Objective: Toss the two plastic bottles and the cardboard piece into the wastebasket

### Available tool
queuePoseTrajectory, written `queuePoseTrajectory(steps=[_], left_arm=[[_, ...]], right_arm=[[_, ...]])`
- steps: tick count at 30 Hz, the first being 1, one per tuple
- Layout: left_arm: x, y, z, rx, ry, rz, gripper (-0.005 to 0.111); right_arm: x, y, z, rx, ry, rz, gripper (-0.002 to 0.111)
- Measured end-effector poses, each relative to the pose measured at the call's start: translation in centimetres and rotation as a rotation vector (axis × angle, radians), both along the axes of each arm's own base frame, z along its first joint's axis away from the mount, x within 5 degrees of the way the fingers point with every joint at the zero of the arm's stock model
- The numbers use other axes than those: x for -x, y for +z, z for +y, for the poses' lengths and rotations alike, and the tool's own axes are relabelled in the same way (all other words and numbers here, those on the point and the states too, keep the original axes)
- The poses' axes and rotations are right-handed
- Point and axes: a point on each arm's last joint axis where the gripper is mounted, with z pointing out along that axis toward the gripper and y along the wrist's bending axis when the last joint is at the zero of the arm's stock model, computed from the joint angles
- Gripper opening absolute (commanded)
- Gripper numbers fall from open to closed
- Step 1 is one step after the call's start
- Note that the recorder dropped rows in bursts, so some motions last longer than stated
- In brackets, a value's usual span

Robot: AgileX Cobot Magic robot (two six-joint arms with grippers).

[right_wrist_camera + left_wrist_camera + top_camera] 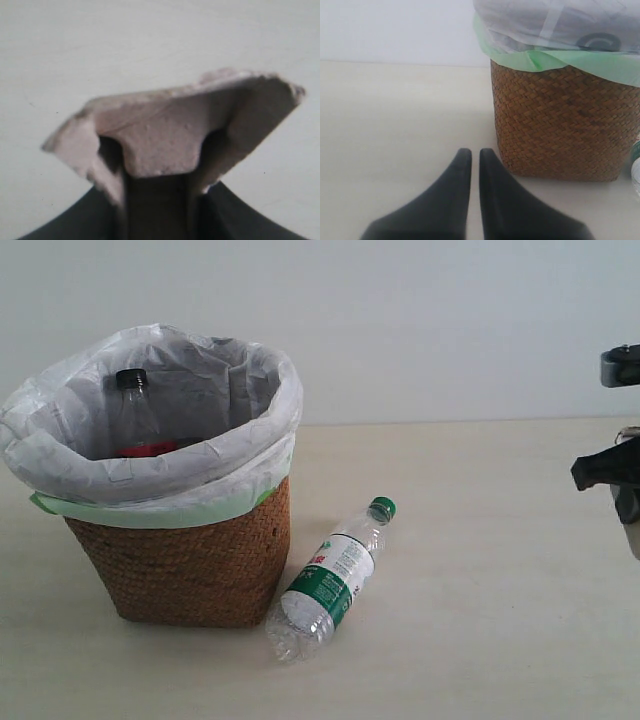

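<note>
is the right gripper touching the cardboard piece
Touching. The right wrist view shows the right gripper shut on the cardboard piece, pinching a moulded ridge from both sides.

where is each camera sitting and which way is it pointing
Exterior: off the arms, looking across the table at the wastebasket and the green-capped bottle lying beside it; part of the right arm shows at its right edge.
Left wrist: low over the table, looking past the left gripper at the wastebasket's wicker side.
Right wrist: looking along the right gripper, clamped on the cardboard piece, which fills most of the view.
Shared: exterior and left wrist both show the wastebasket.
</note>
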Motion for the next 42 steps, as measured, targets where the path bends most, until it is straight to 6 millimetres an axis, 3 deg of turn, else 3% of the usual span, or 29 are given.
queuePoseTrajectory(steps=[3,6,9,11,14,15,17,18,21,28,31,32,33,34,35,38,42], left_arm=[[0.0,0.0,0.0,0.0,0.0,0.0,0.006],[0.0,0.0,0.0,0.0,0.0,0.0,0.006],[0.0,0.0,0.0,0.0,0.0,0.0,0.006],[0.0,0.0,0.0,0.0,0.0,0.0,0.006],[0.0,0.0,0.0,0.0,0.0,0.0,0.006],[0.0,0.0,0.0,0.0,0.0,0.0,0.006],[0.0,0.0,0.0,0.0,0.0,0.0,0.006],[0.0,0.0,0.0,0.0,0.0,0.0,0.006],[0.0,0.0,0.0,0.0,0.0,0.0,0.006],[0.0,0.0,0.0,0.0,0.0,0.0,0.006],[0.0,0.0,0.0,0.0,0.0,0.0,0.006],[0.0,0.0,0.0,0.0,0.0,0.0,0.006],[0.0,0.0,0.0,0.0,0.0,0.0,0.006],[0.0,0.0,0.0,0.0,0.0,0.0,0.006],[0.0,0.0,0.0,0.0,0.0,0.0,0.006],[0.0,0.0,0.0,0.0,0.0,0.0,0.006],[0.0,0.0,0.0,0.0,0.0,0.0,0.006]], right_arm=[[-0.4,0.1,0.1,-0.027,-0.005,-0.041,0.0],[-1.2,0.1,1.6,-0.068,0.023,-0.088,0.0],[-2.7,2.7,6.1,-0.132,0.142,-0.16,0.007],[-3.2,7.1,11.2,-0.237,0.273,-0.265,0.027],[-1.5,15.1,18.1,-0.492,0.449,-0.41,0.086],[0.0,20.1,20.6,-0.624,0.512,-0.485,0.085],[0.7,23.4,21.3,-0.64,0.491,-0.506,0.072],[0.5,23.4,21.3,-0.601,0.476,-0.487,0.065],[-1.5,20.1,21.0,-0.37,0.417,-0.359,0.067],[-3.3,16.2,19.0,-0.043,0.327,-0.289,0.066],[-4.5,13.0,17.1,-0.053,0.215,-0.175,0.066],[-4.9,10.8,16.1,-0.056,0.151,-0.098,0.066],[-5.0,9.8,15.7,-0.052,0.124,-0.067,0.066],[-4.8,7.4,15.5,-0.059,0.075,0.001,0.066],[-4.7,6.4,15.6,-0.08,0.065,0.018,0.066],[-4.0,1.0,16.9,-0.282,0.021,0.068,0.066],[-2.5,-4.1,17.5,-0.505,-0.115,0.101,0.066]])
